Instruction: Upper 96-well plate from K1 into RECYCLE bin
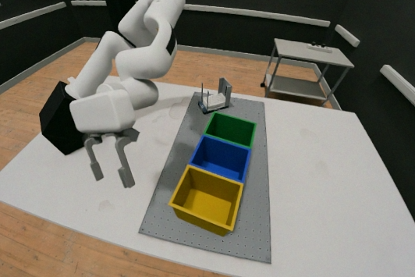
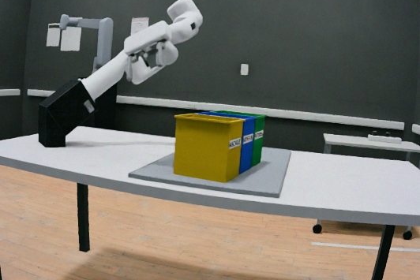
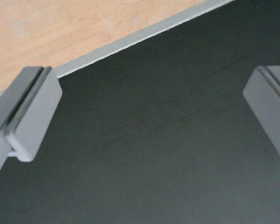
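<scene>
The rack K1 (image 1: 225,87) stands at the far end of the grey board, with white plate material (image 1: 215,101) low between its posts; whether this is one plate or two I cannot tell. The yellow bin (image 1: 207,199) (image 2: 201,147) stands upright at the near end of the row, and its visible inside is empty. Its label (image 2: 234,143) faces right in the exterior view. My gripper (image 1: 113,179) (image 3: 153,111) is open, with nothing between the fingers. It hangs in the air left of the board, well away from rack and bins, turned toward the dark wall and floor.
The blue bin (image 1: 220,159) (image 2: 247,146) and the green bin (image 1: 231,130) (image 2: 258,142) stand upright between the yellow bin and the rack, close together on the grey board (image 1: 251,234) (image 2: 262,187). The arm's black base (image 1: 60,121) (image 2: 65,114) is at the left. A trolley (image 1: 312,56) stands behind the table.
</scene>
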`<state>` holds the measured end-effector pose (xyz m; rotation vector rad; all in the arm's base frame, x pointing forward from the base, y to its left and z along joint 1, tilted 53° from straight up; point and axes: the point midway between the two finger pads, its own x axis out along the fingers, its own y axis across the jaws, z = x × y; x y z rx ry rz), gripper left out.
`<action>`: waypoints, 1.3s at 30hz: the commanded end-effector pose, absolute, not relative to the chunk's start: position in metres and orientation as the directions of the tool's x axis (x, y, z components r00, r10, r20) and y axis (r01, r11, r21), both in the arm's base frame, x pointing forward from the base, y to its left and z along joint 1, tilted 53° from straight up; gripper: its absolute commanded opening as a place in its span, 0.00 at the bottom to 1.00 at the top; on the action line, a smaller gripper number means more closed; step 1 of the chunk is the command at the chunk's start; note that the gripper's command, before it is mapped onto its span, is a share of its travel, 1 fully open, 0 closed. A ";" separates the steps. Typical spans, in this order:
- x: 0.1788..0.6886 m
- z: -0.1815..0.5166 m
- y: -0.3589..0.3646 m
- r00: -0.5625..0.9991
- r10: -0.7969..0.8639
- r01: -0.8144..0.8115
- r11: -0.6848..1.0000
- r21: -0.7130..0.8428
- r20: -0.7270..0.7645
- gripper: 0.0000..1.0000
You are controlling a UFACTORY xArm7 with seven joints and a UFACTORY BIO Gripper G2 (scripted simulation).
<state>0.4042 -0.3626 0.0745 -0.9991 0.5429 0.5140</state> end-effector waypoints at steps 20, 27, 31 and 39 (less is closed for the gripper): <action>0.400 0.122 -0.302 0.858 0.111 -0.365 0.819 -0.443 -0.501 0.37; 0.402 0.130 -0.287 0.881 0.120 -0.318 0.867 -0.385 -0.458 0.37; 0.404 0.137 -0.275 0.897 0.126 -0.287 0.896 -0.340 -0.424 0.37; 0.408 0.150 -0.252 0.927 0.139 -0.233 0.942 -0.242 -0.349 0.37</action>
